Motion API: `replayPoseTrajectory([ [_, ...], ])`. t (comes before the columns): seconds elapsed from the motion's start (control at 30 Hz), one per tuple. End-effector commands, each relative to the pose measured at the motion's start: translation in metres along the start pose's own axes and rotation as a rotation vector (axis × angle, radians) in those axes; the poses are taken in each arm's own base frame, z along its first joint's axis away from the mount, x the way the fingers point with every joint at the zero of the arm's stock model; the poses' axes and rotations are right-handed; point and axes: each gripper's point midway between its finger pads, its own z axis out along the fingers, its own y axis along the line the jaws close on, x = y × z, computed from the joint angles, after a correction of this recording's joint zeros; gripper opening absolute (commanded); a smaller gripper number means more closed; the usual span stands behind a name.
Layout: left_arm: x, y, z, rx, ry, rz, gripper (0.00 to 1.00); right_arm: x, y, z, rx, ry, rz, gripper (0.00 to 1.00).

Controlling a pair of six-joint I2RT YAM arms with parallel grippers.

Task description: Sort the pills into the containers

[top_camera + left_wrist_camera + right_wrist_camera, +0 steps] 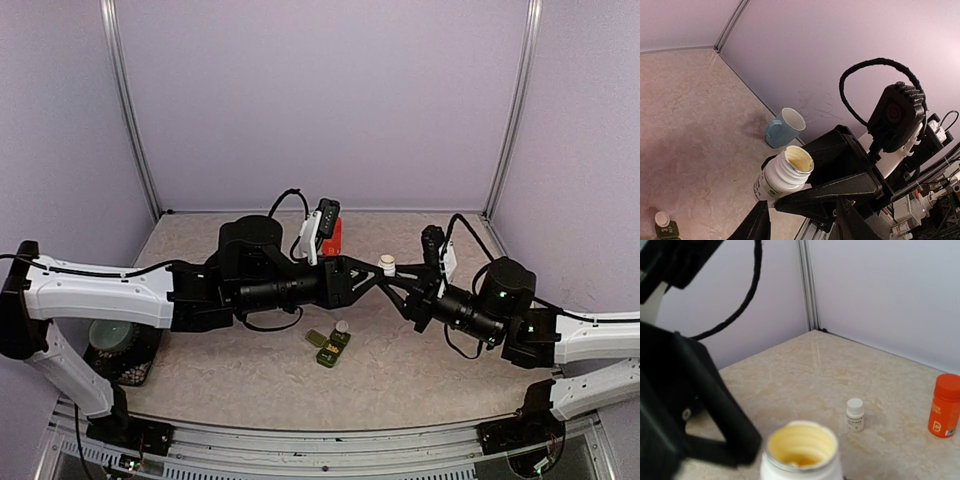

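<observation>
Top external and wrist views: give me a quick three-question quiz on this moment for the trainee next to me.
1. True or false: the white bottle held over the table has its cap on.
2. Which one grips that bottle? A) left end effector B) right end effector C) neither
3. Short answer: in the right wrist view, what colour is the capped bottle standing to the right of the small white bottle?

Key: 1 false, its mouth is open; 2 B; 3 orange.
</observation>
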Motion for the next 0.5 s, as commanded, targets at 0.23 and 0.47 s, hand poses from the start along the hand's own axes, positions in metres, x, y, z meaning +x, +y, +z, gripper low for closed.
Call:
replayPoseTrajectory([
  [0.23,-0.047,0.041,-0.070,-0.219,-0.144,0.098,0.97,0.006,-0.016,-0.030,0.058,-0.043,-0.083,0.29],
  [0.47,-0.024,0.062,-0.057,-0.197,-0.051,0.129,0.99,0.034,-0.010,-0.033,0.002,-0.062,-0.127,0.29],
])
